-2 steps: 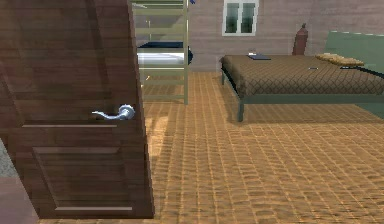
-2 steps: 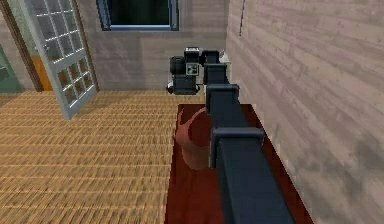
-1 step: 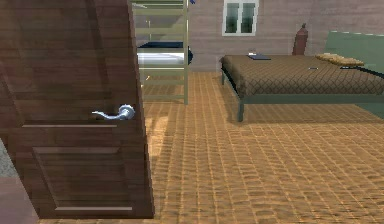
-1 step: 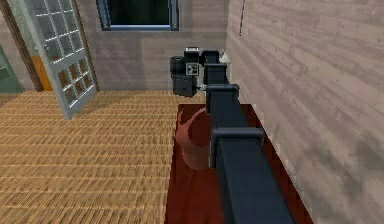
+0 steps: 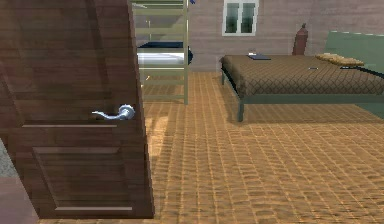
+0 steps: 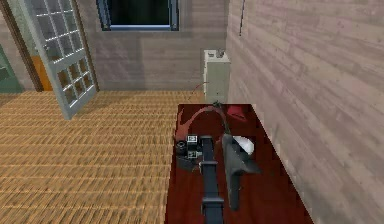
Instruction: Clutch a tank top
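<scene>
Claw (image 6: 188,143) low at the dark tabletop (image 6: 270,195); can't tell if it's gripping or loose. Grey cloth (image 6: 238,160) lies just beside it at 4 o'clock.

Things lie right at the claw, so can't tell if it holds anything. The grey cloth is likely the tank top: limp, crumpled, pale patch on top, lying on the tabletop beside the arm (image 6: 212,195). Risks: soft fabric could bunch and slip free, or drag across the glossy red-brown wood. The thin dark loop (image 6: 195,112) at 12 o'clock could snag, and the red lump (image 6: 232,112) at 1 could get taken by mistake. Rough plank wall (image 6: 320,100) is near at 3, so it's a tight reach. White boxy cabinet (image 6: 217,72) stands farther out at 12, glazed door (image 6: 62,55) at 10.
</scene>
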Tool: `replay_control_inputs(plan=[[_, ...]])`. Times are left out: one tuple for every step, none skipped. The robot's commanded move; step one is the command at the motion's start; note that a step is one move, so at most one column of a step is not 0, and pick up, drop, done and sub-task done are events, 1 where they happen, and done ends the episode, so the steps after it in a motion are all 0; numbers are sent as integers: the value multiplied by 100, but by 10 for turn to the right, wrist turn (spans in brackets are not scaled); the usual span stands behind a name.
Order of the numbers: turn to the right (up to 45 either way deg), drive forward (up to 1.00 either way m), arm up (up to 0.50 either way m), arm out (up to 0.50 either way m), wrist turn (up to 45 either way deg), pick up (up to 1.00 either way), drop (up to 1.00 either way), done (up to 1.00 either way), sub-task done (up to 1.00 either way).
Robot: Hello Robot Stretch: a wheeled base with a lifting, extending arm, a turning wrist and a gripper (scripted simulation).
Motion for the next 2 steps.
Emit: replay_control_inputs(plan=[[0,0,0,0,0,100,0,0,0],[0,0,10,0,0,0,0,0,0]])
